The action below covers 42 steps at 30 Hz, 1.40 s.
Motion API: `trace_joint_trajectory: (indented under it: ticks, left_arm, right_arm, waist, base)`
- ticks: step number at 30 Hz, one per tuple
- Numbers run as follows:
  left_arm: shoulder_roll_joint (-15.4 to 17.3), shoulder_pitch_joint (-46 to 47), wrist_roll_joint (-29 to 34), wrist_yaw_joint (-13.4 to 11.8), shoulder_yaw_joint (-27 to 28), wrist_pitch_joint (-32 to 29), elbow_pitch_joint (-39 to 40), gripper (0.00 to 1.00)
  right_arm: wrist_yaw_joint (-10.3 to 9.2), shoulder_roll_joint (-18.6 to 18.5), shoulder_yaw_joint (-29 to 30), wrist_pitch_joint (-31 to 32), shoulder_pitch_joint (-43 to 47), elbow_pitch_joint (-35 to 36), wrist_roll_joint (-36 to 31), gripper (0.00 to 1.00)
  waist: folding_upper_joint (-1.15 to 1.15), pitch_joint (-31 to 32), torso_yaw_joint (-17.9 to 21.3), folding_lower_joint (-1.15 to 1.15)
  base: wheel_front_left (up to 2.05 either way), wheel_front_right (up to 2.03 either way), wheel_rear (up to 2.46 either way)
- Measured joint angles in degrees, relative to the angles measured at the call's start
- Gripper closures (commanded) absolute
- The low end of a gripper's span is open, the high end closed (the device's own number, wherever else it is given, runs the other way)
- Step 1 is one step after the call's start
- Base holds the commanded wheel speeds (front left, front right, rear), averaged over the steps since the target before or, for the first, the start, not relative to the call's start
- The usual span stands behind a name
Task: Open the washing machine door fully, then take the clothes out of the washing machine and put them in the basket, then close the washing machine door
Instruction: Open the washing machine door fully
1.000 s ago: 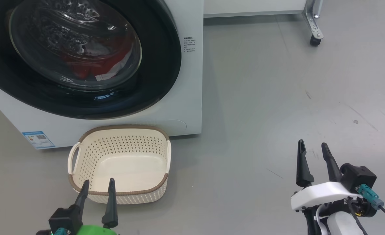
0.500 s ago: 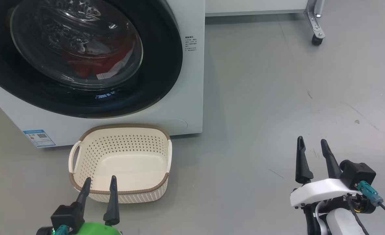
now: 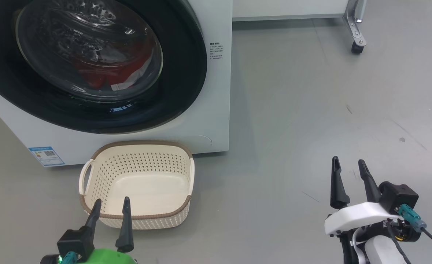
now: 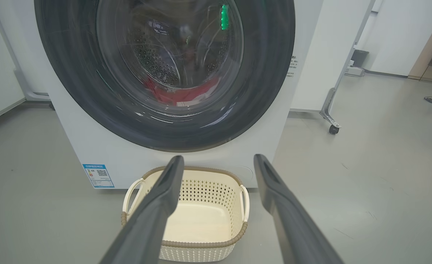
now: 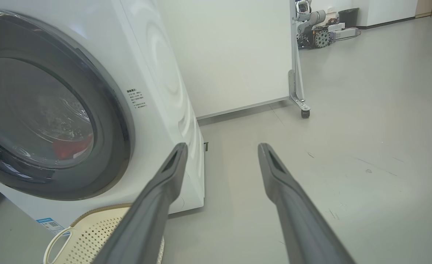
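**Head view.**
- The whole picture had slid slightly since a second earlier. This was the camera shifting, not the objects.
- The washing machine point(image 3: 216, 91), a white box, filled the upper left.
- The washing machine door point(image 3: 181, 91) was round, with a glossy black rim and a bulging clear glass bowl. It sat flush and shut, as before.
- The clothes point(image 3: 128, 73), red fabric with a white patch, lay behind the glass.
- The basket point(image 3: 142, 143) stood at lower centre-left, just in front of the machine. It was cream perforated plastic with a brown woven-look rim, and it was empty.
- The left gripper point(image 3: 112, 200) was at the lower left, its tips over the basket's near rim, prongs apart and holding nothing.
- The right gripper point(image 3: 348, 160) was at the lower right over the bare grey floor point(image 3: 292, 110), prongs apart and holding nothing.
- Judgement: nothing had been touched, so the door-opening step remained to be started.

**Left wrist view.**
- The door point(image 4: 267, 73) spanned the top of the frame.
- The perforated steel drum point(image 4: 153, 62) and the clothes point(image 4: 172, 96) were visible through the glass.
- The basket point(image 4: 201, 245) sat at bottom centre, between the two long dark matte fingers point(image 4: 157, 205), which were spread wide.

**Right wrist view.**
- The door point(image 5: 117, 121) was at the left, with a red glimpse of the clothes point(image 5: 71, 146) through it.
- The basket's rim point(image 5: 91, 212) showed at the lower left.
- The fingers point(image 5: 292, 205) were parted over smooth floor.
- A wheeled metal frame point(image 5: 296, 84) stood at the upper right.
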<state>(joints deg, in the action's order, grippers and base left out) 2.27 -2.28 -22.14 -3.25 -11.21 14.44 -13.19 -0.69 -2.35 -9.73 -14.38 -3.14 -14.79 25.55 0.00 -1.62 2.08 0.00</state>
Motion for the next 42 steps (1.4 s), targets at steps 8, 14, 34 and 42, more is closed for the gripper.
trace_joint_trajectory:
  ticks: [8,14,34,42]
  left_arm:
    - [0.0,0.0,0.0,0.0,-0.1,0.0,-0.4,0.00]
    - [0.0,0.0,0.0,-0.1,-0.1,0.0,-0.5,0.00]
    - [0.0,0.4,0.6,-0.8,-0.5,0.0,-0.5,0.00]
    - [0.0,1.6,0.6,-1.1,-1.4,0.0,0.2,0.00]
  right_arm:
    - [-1.03,-1.5,-1.5,0.0,0.0,-2.3,-5.2,0.00]
    - [-1.43,-1.1,-1.5,0.0,-0.2,-2.5,-5.2,0.00]
    - [-0.30,-0.5,1.7,-0.1,-1.1,-1.6,-0.1,1.00]
    - [3.30,0.0,6.1,0.0,-1.3,-2.6,25.2,1.00]
  waist:
    - [0.00,0.4,-0.4,0.00]
    - [0.00,0.6,-0.6,0.00]
    - [0.00,-0.6,-2.8,0.00]
    - [0.00,-2.0,-4.7,0.00]
  base:
    - [0.00,0.00,0.00]
    - [0.00,0.00,0.00]
    - [0.00,0.00,0.00]
    - [0.00,0.00,0.00]
